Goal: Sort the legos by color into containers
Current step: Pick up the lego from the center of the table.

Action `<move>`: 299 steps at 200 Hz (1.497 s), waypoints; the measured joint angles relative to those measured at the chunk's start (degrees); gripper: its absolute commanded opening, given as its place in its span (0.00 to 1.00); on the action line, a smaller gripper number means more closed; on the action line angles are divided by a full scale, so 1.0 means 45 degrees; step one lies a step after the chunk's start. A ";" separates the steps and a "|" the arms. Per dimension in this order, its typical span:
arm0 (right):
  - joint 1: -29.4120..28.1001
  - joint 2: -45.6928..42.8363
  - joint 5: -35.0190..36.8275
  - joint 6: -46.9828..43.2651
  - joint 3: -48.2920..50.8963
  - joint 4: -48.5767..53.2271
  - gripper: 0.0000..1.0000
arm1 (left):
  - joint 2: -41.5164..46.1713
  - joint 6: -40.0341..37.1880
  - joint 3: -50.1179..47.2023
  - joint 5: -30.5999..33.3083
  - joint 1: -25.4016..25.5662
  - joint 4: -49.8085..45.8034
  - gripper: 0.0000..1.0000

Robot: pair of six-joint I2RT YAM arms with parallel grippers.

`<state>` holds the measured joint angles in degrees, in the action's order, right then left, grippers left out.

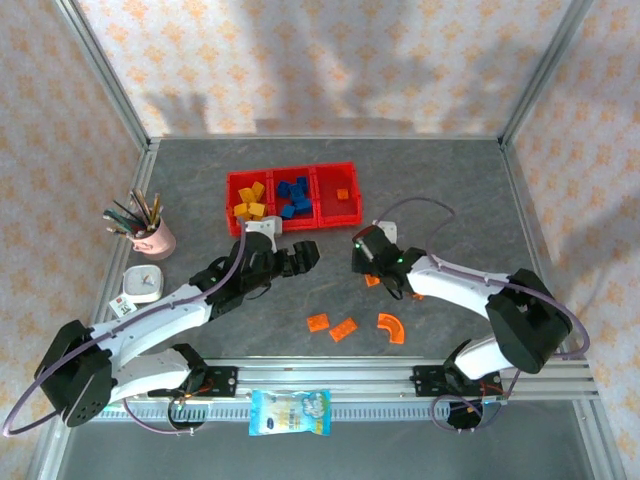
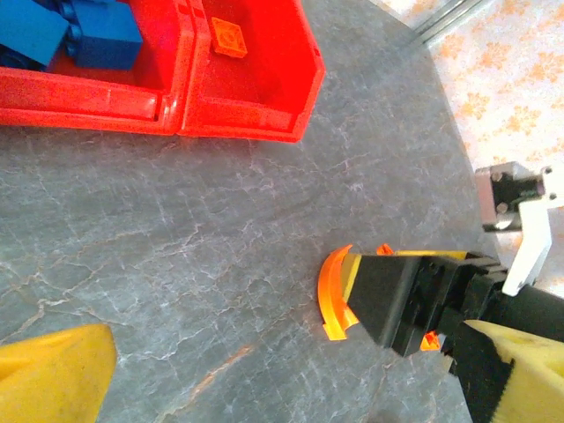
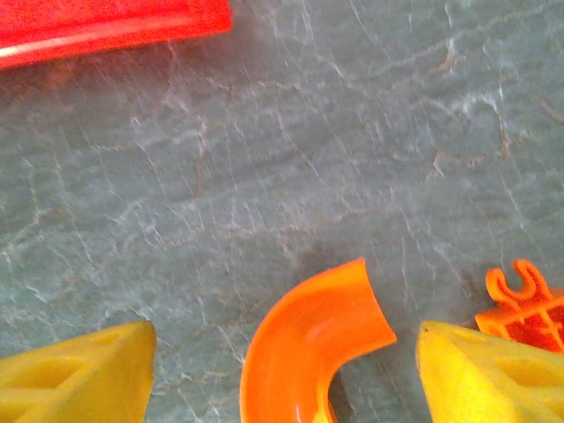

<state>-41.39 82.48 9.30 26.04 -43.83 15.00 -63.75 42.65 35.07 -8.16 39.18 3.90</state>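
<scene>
The red containers (image 1: 331, 219) stand at the back middle: yellow legos (image 1: 250, 200) fill the left bin, blue ones (image 1: 294, 196) the middle, one orange brick (image 1: 342, 194) the right. My right gripper (image 1: 371, 272) is open, low over an orange curved arc (image 3: 308, 352); its yellow fingers (image 3: 79, 379) stand either side, clear of it. A small orange piece (image 3: 524, 308) lies just right. My left gripper (image 1: 305, 257) hangs open and empty near the tray's front. More orange legos (image 1: 343, 329) and another arc (image 1: 391, 327) lie nearer the front.
A pink pen cup (image 1: 152, 238) and a small white box (image 1: 142, 284) sit at the left. A blue-and-white snack packet (image 1: 290, 411) lies on the front rail. The two grippers are close together in front of the tray.
</scene>
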 measured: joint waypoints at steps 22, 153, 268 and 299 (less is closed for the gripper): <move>-0.0189 -0.0010 0.0146 0.0534 0.0330 0.0044 0.79 | -0.0228 0.0117 0.0000 0.0005 0.0073 0.0097 0.99; -0.0733 0.0408 0.0029 0.1273 0.1200 -0.0665 0.56 | -0.1127 0.0194 0.0005 0.0049 0.0131 0.0335 0.99; -0.0738 0.1093 0.0165 0.0442 0.1316 -0.1205 0.33 | -0.1132 0.0194 0.0039 0.0073 0.0131 0.0340 0.99; -0.0733 0.0991 0.0107 0.0160 0.1282 -0.1166 0.31 | -0.1088 0.0185 0.0058 0.0155 0.0131 0.0330 0.99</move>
<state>-44.69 86.94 9.78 26.76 -38.06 9.76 -68.64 43.48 35.33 -7.46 39.77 5.39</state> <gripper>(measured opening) 0.329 0.992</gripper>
